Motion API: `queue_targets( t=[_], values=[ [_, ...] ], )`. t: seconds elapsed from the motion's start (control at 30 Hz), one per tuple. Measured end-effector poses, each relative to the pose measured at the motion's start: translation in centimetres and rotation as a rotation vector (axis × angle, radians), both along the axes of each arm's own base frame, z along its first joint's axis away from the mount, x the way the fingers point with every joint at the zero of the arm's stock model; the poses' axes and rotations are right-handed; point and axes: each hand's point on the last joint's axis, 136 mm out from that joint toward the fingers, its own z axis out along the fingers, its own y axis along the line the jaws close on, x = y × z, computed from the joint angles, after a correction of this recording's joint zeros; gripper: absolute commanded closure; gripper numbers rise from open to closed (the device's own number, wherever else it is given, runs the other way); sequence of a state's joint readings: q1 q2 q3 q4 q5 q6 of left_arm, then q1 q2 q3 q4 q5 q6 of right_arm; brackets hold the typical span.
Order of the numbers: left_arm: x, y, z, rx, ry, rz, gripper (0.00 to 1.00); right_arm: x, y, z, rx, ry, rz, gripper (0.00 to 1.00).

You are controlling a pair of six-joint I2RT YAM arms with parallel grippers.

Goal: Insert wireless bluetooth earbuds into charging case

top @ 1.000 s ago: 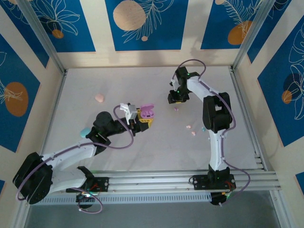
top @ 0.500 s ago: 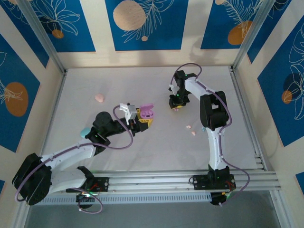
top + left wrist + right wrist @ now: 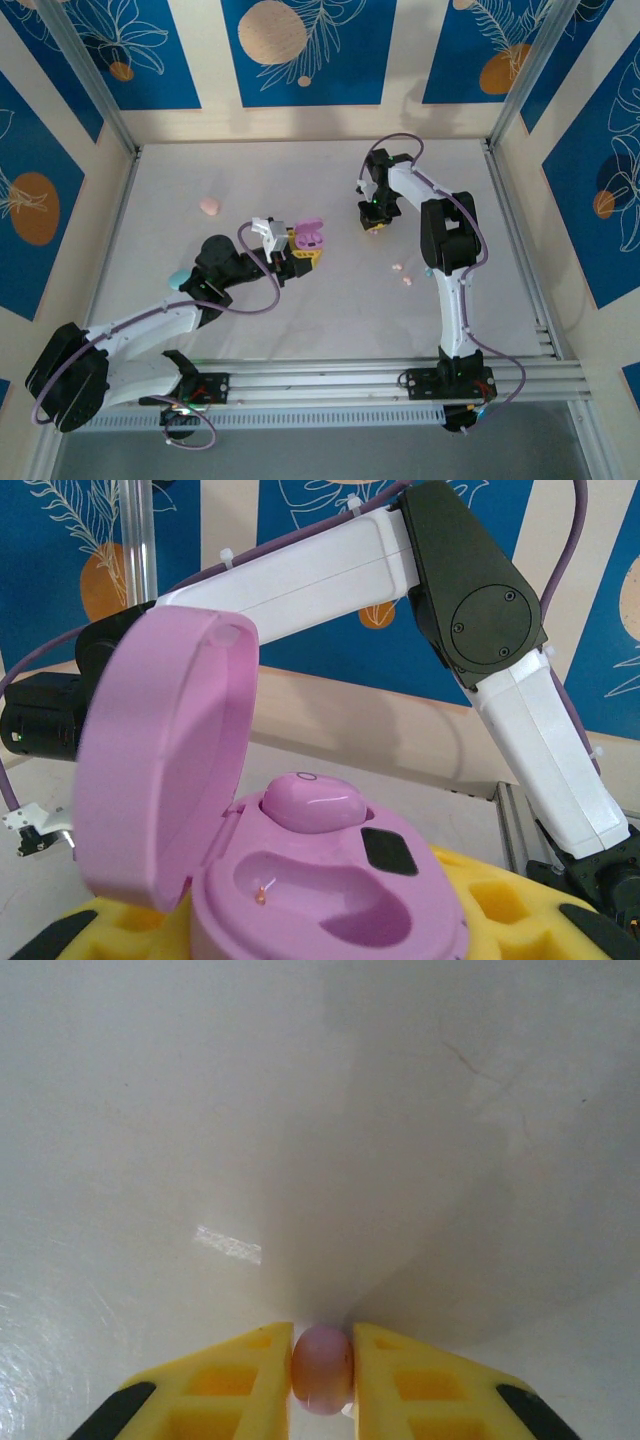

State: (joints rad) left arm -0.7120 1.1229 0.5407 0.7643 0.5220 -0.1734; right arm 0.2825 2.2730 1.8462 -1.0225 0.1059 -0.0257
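R end effector [image 3: 322, 1348] pinching pink earbud [image 3: 322, 1375] on counter [image 3: 150, 1140]
Pads [image 3: 250, 1372] touch both sides; lift straight, gentle squeeze or it pops out. L end effector [image 3: 305, 250] clamps open case [image 3: 150, 780]; aim for empty slot [image 3: 320, 905].

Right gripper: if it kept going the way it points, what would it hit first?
Probably the white table, almost at once: the right gripper points down at it, a tiny pink earbud pinched between its fingertips right at the surface.
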Motion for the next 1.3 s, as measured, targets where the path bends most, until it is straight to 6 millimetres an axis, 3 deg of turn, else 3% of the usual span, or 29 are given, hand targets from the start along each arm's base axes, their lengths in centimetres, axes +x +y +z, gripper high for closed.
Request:
queue_targets(
  t=[0.3, 0.6, 0.77, 0.83, 0.93, 1.1, 1.17, 1.3],
  values=[
    [0.0, 0.0, 0.0, 0.000, 0.000, 0.000, 0.72, 0.0, 0.0, -0.5, -0.018, 0.009, 0.001, 0.74],
    [0.0, 0.0, 0.0, 0.000, 0.000, 0.000, 0.72, 0.0, 0.0, -0.4, -0.025, 0.009, -0.004, 0.79],
    [0.0, 0.0, 0.0, 0.001, 0.002, 0.002, 0.72, -0.5, 0.8, 0.9, 0.021, 0.015, -0.057, 0.79],
    [0.1, 0.0, -0.1, 0.002, 0.003, 0.008, 0.72, -1.2, 1.6, 2.9, 0.089, 0.003, -0.091, 0.79],
    [0.2, 0.1, -0.4, 0.006, 0.007, 0.013, 0.72, -3.1, 2.8, 8.3, 0.258, -0.057, -0.156, 0.78],
    [0.8, -0.1, -1.2, 0.026, 0.011, 0.032, 0.72, -6.7, 4.0, 20.3, 0.596, -0.229, -0.213, 0.79],
    [1.0, -0.2, -1.6, 0.037, 0.014, 0.037, 0.72, -8.2, 4.3, 23.7, 0.702, -0.275, -0.213, 0.78],
    [1.4, -0.4, -2.6, 0.056, 0.031, 0.039, 0.72, -11.7, 5.6, 27.0, 0.864, -0.271, -0.196, 0.78]
  ],
)
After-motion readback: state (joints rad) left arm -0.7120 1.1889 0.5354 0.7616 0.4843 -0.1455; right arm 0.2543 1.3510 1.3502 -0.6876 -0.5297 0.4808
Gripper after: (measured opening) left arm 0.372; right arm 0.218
